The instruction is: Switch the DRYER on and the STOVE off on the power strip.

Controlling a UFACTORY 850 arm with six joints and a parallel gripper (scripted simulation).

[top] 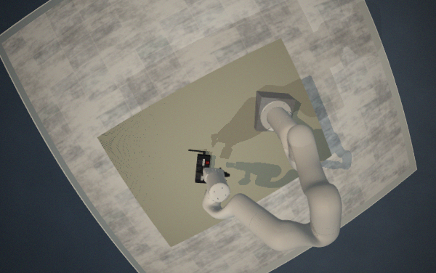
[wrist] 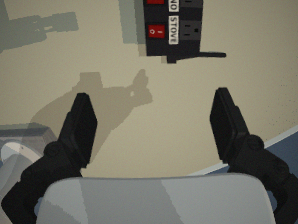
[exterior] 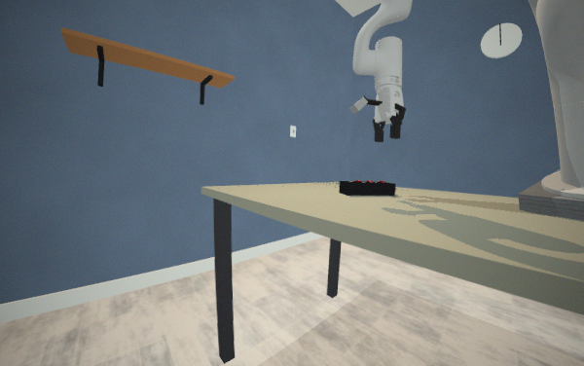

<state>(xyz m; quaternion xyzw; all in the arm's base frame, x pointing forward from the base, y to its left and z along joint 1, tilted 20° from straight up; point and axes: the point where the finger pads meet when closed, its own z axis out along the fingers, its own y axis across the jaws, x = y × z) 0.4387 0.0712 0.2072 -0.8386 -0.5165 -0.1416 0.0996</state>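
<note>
The black power strip [top: 198, 168] [exterior: 367, 189] [wrist: 160, 47] lies flat on the table, red switches up. In the wrist view, the STOVE switch [wrist: 156, 31] is red with O at left and I at right, beside its label [wrist: 173, 30]; which side is pressed down is hard to tell. Another red switch [wrist: 155, 1], beside a label ending in NO, is cut by the top edge. The DRYER switch is not visible in the wrist view. My gripper [exterior: 387, 139] [wrist: 152, 105] is open and empty, high above the strip and not touching it. In the overhead view the arm hides part of the strip.
A short black cord [top: 196, 150] [wrist: 214, 54] sticks out from the strip's STOVE end. The arm's base block [top: 259, 110] [exterior: 550, 204] stands on the table [top: 163, 127] [exterior: 302, 209]. A wooden shelf [exterior: 146, 59] is on the wall.
</note>
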